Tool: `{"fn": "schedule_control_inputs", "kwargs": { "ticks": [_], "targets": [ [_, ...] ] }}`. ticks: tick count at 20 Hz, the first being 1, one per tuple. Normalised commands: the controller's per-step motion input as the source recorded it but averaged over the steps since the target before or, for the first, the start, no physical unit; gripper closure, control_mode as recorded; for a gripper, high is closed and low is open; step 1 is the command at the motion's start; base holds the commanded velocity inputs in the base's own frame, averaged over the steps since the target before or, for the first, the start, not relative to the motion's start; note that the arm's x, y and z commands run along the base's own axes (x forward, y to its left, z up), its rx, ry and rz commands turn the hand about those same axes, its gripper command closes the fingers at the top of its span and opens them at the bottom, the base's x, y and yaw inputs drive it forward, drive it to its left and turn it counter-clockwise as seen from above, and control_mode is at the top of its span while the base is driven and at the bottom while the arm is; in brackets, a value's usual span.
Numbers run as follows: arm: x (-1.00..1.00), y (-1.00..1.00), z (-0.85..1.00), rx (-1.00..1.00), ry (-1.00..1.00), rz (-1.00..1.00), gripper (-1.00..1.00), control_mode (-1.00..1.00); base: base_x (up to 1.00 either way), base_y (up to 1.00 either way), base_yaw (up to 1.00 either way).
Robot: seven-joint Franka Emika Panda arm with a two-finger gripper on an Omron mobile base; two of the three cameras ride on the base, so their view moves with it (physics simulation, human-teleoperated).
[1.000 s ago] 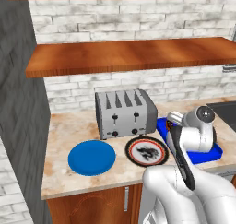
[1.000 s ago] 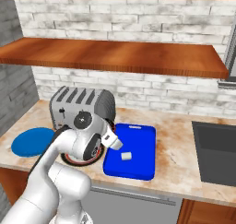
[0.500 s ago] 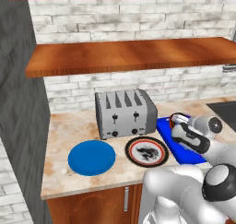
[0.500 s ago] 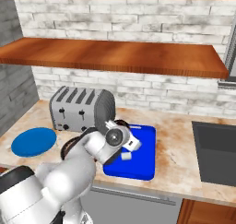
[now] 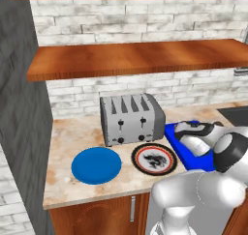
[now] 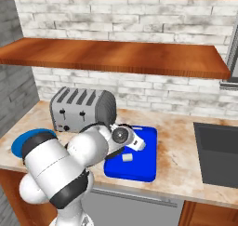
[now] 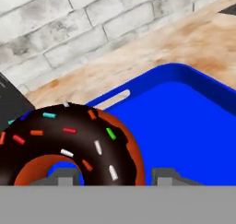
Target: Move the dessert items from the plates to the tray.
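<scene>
Far to the left of the tool, on the surface (image 5: 72, 132), lies the plain round blue plate (image 5: 96, 165), nothing on it. Just beside it, nearer the tool, sits the white plate with the dark-red rim (image 5: 154, 158) and a black pattern in its middle, also bare. Behind these two plates, toward the brick wall, stands a grey toaster (image 5: 131, 118) with four slots on top.

The arm bends across from the left and reaches over the blue tray (image 6: 144, 166), which lies on the surface to the right of the toaster. The tool (image 7: 114, 176) is low over the tray's back left part. In the hand view its two finger tips rise at the bottom edge, one on each side of the doughnut (image 7: 69, 142): the left tip shows through the ring's hole and the right tip stands just outside the ring's right edge, so a section of the ring lies between them. Whether the tips actually press on it I cannot tell. The doughnut is dark brown with coloured sprinkles and a reddish-orange side, and it is over the tray floor near the slotted handle in the rim.

Just in front of the tool, toward the tray's near edge, a small white stubby piece (image 6: 126, 157) lies on the tray floor, apart from the doughnut.
</scene>
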Motion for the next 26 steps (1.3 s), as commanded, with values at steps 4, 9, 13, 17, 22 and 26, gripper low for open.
{"fn": "schedule_control_inputs", "kwargs": {
  "ticks": [4,9,13,17,22,26],
  "targets": [
    [0.0,-0.87,0.64,0.0,0.24,-0.05,-1.0,-1.0,0.0,0.0,0.0],
    [-0.02,-0.56,0.96,0.01,0.19,-0.08,-1.0,-1.0,0.0,0.0,0.0],
    [-0.62,-0.28,0.84,0.0,0.02,-0.06,-1.0,-1.0,0.0,0.0,0.0],
    [-0.98,-0.04,1.0,0.0,-0.13,0.0,-1.0,-1.0,0.0,0.0,0.0],
    [-1.0,0.0,1.0,0.0,-0.13,0.0,-1.0,-1.0,0.0,0.0,0.0],
    [-1.0,-0.01,1.0,0.0,-0.49,-0.04,-1.0,-1.0,0.0,0.0,0.0]
  ]
}}
